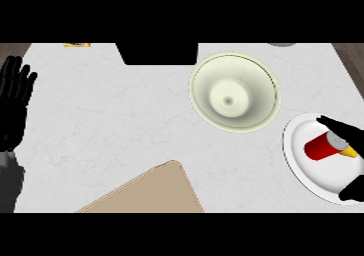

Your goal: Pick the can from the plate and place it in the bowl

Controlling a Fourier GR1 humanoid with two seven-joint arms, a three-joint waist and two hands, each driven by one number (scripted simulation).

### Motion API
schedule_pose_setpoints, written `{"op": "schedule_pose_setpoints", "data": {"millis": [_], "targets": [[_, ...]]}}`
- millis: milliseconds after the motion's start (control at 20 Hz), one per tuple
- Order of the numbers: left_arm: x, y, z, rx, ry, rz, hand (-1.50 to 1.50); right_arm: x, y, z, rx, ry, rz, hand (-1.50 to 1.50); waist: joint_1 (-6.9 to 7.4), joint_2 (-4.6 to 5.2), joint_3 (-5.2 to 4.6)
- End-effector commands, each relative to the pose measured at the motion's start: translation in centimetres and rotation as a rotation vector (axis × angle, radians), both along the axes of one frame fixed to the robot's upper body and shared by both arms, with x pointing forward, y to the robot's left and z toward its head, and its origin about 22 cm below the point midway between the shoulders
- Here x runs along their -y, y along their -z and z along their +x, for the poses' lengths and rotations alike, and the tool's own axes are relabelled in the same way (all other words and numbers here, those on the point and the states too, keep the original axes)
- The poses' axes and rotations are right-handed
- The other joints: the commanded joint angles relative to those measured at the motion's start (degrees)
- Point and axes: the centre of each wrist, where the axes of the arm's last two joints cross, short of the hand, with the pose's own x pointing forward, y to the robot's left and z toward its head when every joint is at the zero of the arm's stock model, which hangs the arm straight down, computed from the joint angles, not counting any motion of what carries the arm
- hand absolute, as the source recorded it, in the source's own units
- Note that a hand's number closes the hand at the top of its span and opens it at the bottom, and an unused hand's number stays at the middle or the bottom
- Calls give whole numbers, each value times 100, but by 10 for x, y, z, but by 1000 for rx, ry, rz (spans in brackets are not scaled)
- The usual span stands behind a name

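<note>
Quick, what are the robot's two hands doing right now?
Left hand: open, fingers straight, resting at the counter's left edge, holding nothing.
Right hand: open beside the red can lying on the white plate.

Matte black left robot hand (11, 102), slender fingers ridged with segment lines, joined at the wrist to a dark grey forearm (5, 181) with a lighter grey band. Right robot hand (355, 137) equally black, showing only as a plain dark silhouette, no markings visible.
</note>
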Motion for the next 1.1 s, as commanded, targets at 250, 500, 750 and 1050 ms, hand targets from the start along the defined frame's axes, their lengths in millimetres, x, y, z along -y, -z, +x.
{"op": "schedule_pose_setpoints", "data": {"millis": [250, 500, 750, 1050], "targets": [[11, -11, -6, 2, 7, -9, 0, 15, 18, 26, -26, 26, 7, -150, 16, 1, 1], [-3, 7, -1, 1, -11, -9, 0, 18, 40, 26, -58, 38, -25, -150, 7, 4, 0], [9, 8, 3, 4, 6, -5, 0, 28, 48, 30, -101, 78, -52, -150, 10, 5, 1], [-1, 9, 9, 1, -13, 1, 0, 23, 57, 23, 10, 4, -26, 150, -10, 1, 0]]}}
